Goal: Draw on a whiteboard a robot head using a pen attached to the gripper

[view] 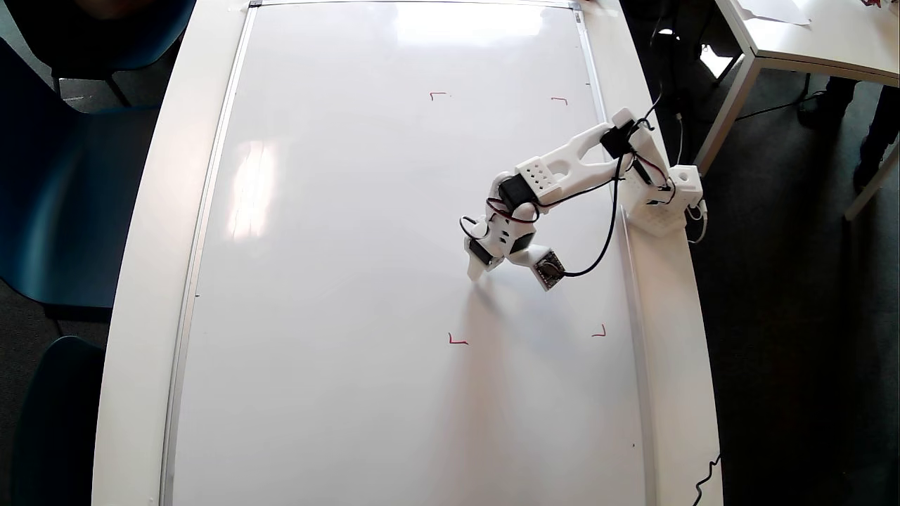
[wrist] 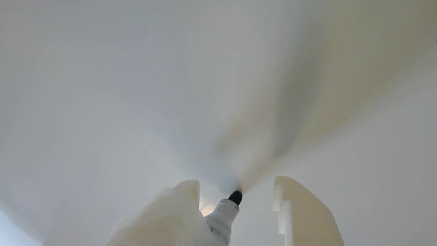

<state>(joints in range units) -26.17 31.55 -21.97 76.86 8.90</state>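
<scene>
1 whiteboard [view: 337, 211], 4 red marks [view: 458, 340], 1 pen [wrist: 223, 215]

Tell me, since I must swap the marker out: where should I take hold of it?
Grip the pen by its white barrel just behind the dark tip, coming from the open side by the free finger; the other finger hides its opposite flank.

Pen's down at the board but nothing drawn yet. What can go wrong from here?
1. The pen sits beside one finger of the gripper, jaws apart; if its mount is loose, drag may tilt it.
2. No black line shows on the whiteboard; the tip may be skating or dry.
3. The black cable loops low over the board and might snag or smear ink.
</scene>
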